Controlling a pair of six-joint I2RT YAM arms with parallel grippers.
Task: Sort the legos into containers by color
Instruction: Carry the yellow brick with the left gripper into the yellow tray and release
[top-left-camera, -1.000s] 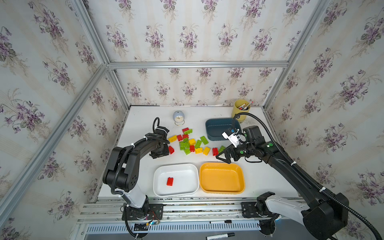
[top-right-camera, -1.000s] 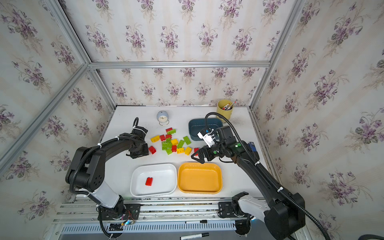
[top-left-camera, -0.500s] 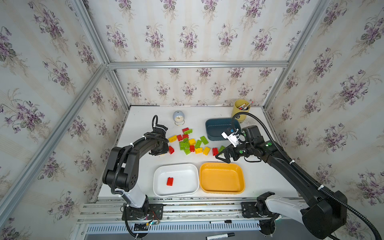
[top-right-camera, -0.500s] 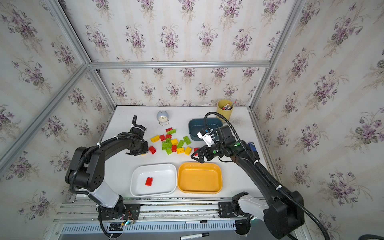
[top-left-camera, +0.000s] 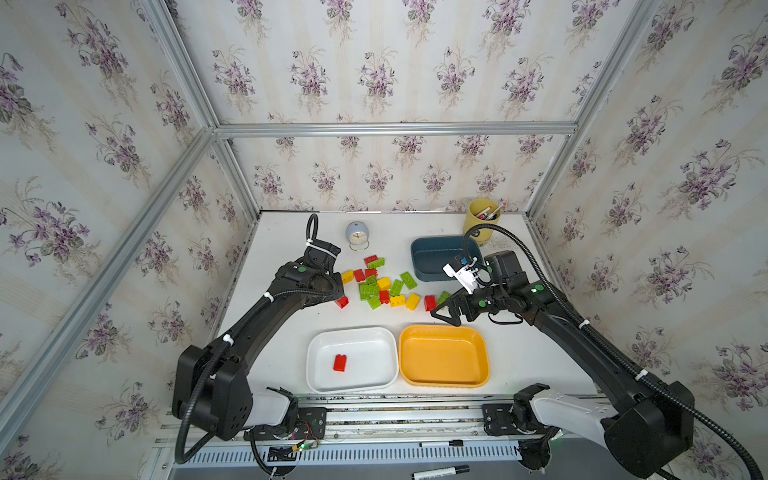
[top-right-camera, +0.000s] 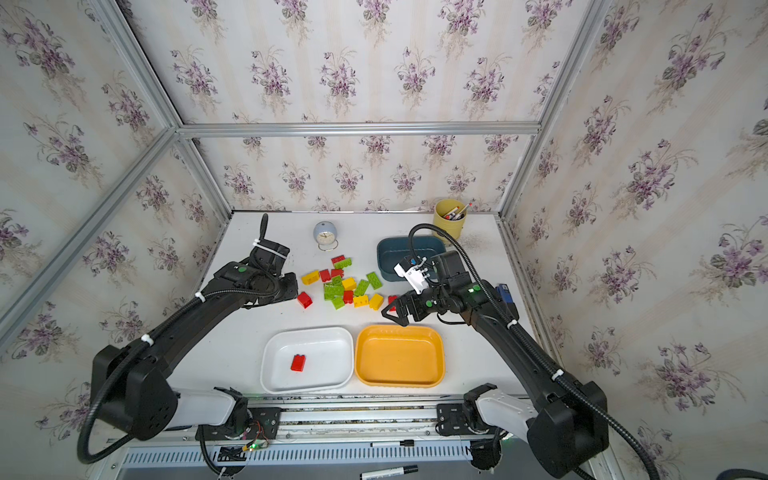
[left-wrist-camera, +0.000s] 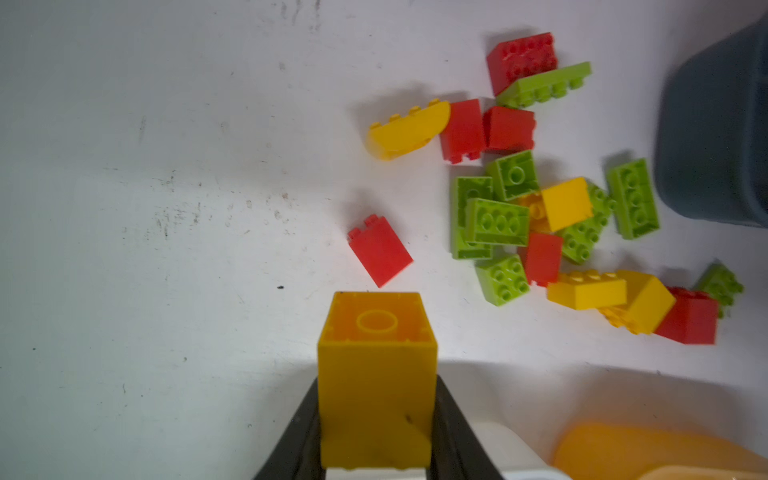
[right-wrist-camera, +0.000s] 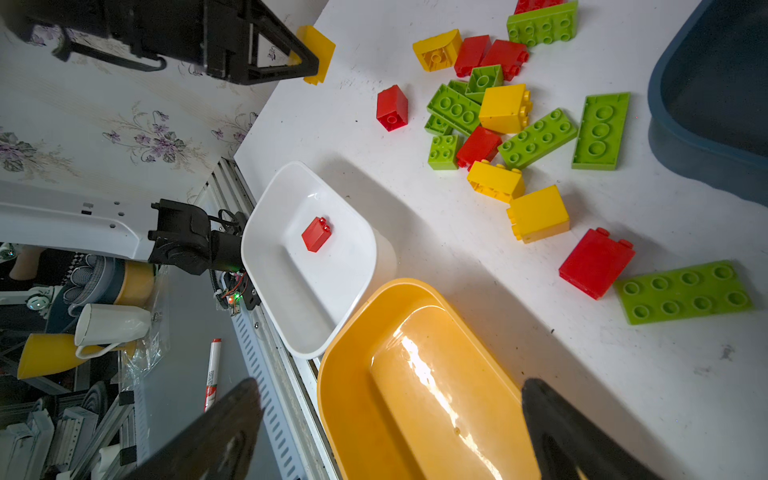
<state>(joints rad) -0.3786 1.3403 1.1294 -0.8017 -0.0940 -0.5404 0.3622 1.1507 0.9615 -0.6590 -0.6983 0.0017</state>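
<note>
Left gripper (left-wrist-camera: 377, 399) is clamping a yellow brick (left-wrist-camera: 376, 357), left of the loose legos (top-left-camera: 382, 286) on the desk (top-left-camera: 291, 249). Advised: lifting clear, crossing the white tray (top-left-camera: 374, 336), releasing low inside the orange-yellow tray (top-left-camera: 442, 357). Right gripper (top-left-camera: 444, 311) is hanging wide open near that tray, presenting a collision risk.

A robot lab booth: floral wallpaper panels (top-left-camera: 374, 62) on an aluminium frame (top-left-camera: 395, 129).

No legible text anywhere. Clock (top-left-camera: 357, 236) dial marks too small; marker (right-wrist-camera: 212, 374) print blurred, unreadable.
</note>
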